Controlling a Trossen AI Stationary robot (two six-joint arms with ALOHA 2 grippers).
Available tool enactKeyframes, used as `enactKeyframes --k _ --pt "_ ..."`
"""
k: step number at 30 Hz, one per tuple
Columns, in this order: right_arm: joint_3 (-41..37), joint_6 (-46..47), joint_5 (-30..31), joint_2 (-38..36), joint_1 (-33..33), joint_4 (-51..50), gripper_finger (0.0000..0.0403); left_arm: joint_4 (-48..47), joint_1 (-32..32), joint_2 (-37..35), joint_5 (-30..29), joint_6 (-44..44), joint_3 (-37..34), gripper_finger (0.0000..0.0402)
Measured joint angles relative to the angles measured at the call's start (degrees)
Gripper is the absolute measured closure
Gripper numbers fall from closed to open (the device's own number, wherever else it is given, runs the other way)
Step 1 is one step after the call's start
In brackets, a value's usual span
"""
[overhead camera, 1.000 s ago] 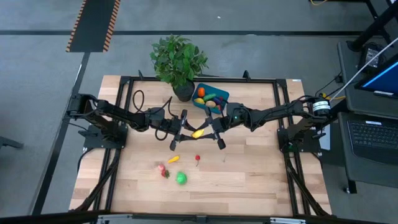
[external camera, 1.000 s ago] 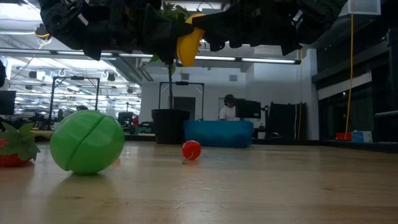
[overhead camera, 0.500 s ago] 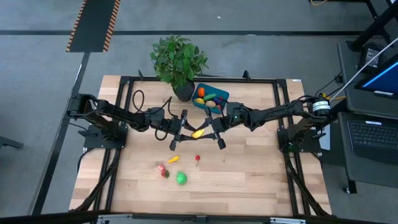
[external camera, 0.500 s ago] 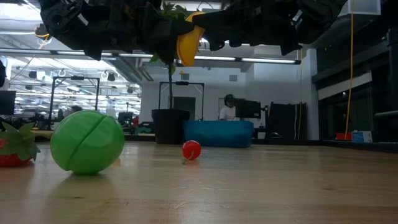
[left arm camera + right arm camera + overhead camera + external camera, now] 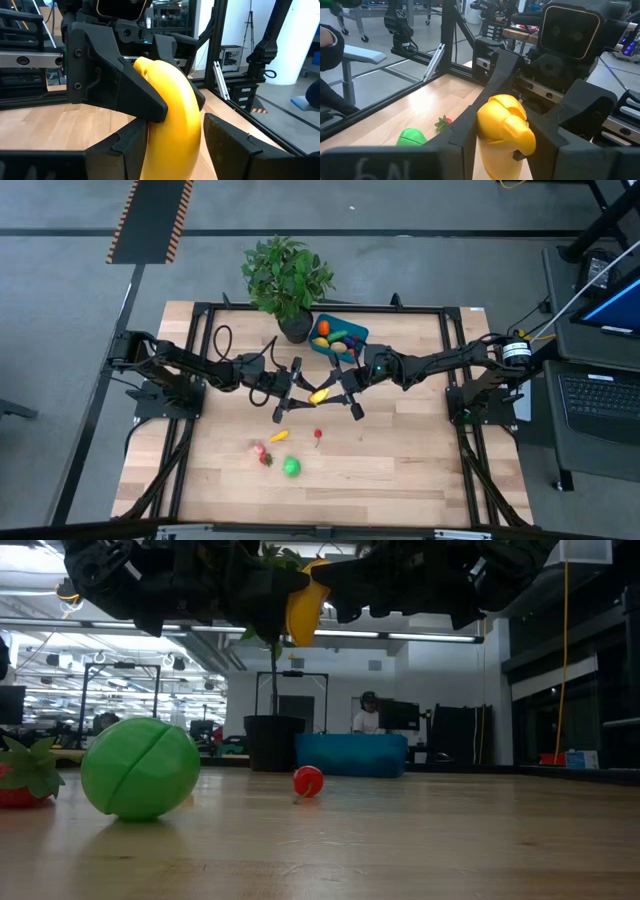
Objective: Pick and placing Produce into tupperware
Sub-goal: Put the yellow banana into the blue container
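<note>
Produce: a yellow banana (image 5: pixel 318 394) is suspended above the middle of the wooden table (image 5: pixel 400 470), between the left gripper (image 5: pixel 297 393) and the right gripper (image 5: pixel 337 390), which meet from opposite sides. In the right wrist view, the right gripper's fingers (image 5: pixel 465 125) press against both sides of the banana's end, a firm grip. In the left wrist view, the left gripper's fingers (image 5: pixel 227 142) flank the other end; a narrow gap shows on one side, so whether this gripper grips the fruit or only brackets it cannot be told with certainty. The teal tupperware (image 5: pixel 352 332) sits at the far edge of the table, just beside a potted plant (image 5: pixel 285 275), and holds several pieces in orange, green, yellow and a darker tone. On the near half of the table lie a green ball-shaped piece (image 5: pixel 291 467), a strawberry (image 5: pixel 262 453), a small red piece (image 5: pixel 318 434) and an orange-yellow piece (image 5: pixel 279 436), all well apart from the container.
</note>
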Motion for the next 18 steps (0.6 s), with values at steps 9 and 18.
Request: enactKeyframes --k 9,18 --pt "-0.11 0.10 0.07 0.11 0.00 -0.39 0.0275 -2.25 0.00 -0.11 -0.26 -0.09 0.15 0.0212" --pt "-0.11 0.41 0.24 0.11 -0.18 -0.58 0.0275 -2.91 0.13 -0.11 -0.49 1.46 0.17 0.0141"
